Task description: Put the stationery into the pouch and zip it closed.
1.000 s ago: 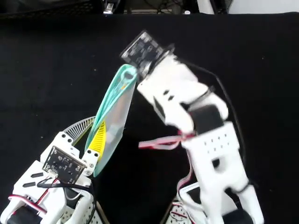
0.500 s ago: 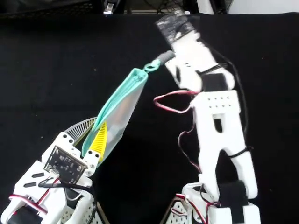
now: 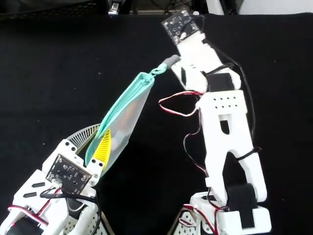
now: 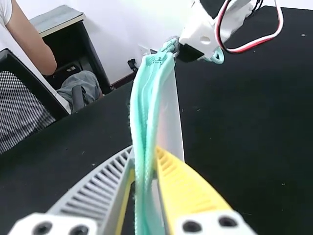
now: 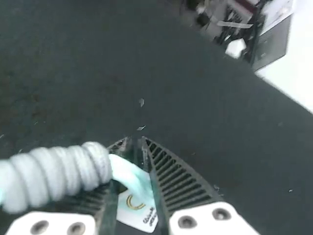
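Note:
The clear pouch (image 3: 122,117) with a teal zipper hangs stretched above the black table between both arms. My left gripper (image 3: 99,149), with one yellow finger, is shut on the pouch's near end (image 4: 146,161). My right gripper (image 3: 171,62) is shut on the zipper pull, a grey cord (image 5: 54,176) with a teal tag (image 5: 128,177), at the pouch's far end. In the left wrist view the zipper teeth (image 4: 151,107) look joined along their length, and the slider (image 4: 157,58) sits at the far end beside the right gripper (image 4: 188,49). What is inside the pouch cannot be made out.
The black table (image 3: 54,73) spreads around both arms. A loose red and white cable (image 3: 176,105) hangs off the right arm. The table's back edge (image 3: 73,14) is close behind the right gripper. Off the table sits a person (image 4: 24,49).
The right gripper has moved back and to the right with the zipper pull. The pouch's far end followed, and the pouch went from slack to stretched. The left arm stayed put.

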Action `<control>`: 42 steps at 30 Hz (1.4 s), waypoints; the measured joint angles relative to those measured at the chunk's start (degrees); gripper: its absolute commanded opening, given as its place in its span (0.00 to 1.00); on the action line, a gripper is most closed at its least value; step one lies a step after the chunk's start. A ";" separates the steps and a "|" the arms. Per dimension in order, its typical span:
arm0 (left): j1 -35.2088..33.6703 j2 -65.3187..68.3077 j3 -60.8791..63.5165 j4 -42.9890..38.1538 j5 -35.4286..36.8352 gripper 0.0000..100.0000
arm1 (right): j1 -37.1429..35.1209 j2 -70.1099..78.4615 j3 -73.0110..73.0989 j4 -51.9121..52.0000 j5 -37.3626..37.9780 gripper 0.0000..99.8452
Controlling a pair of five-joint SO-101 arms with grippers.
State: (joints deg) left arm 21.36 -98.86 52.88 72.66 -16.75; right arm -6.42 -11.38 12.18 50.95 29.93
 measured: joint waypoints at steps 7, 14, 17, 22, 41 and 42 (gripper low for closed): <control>-4.66 0.00 -0.09 0.35 0.00 0.03 | -8.53 -8.00 -3.60 17.85 -1.41 0.31; -15.47 0.00 1.05 -2.29 0.35 0.03 | -17.05 -24.00 -3.60 22.86 -3.60 0.30; -20.31 0.09 1.23 -4.22 2.81 0.03 | -17.67 -31.65 -3.69 23.30 -5.19 0.29; -27.16 0.35 1.23 -7.03 5.01 0.03 | -18.29 -41.41 -4.31 23.65 -12.57 0.36; -44.75 0.09 9.67 -18.73 -3.96 0.03 | 8.18 -42.29 32.18 18.11 -17.76 0.02; -45.89 0.09 11.34 -21.10 -4.13 0.03 | 9.41 -43.25 35.60 16.44 -17.76 0.01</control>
State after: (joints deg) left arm -24.53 -98.77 64.22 51.56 -20.88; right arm 2.99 -54.64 47.78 67.38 12.18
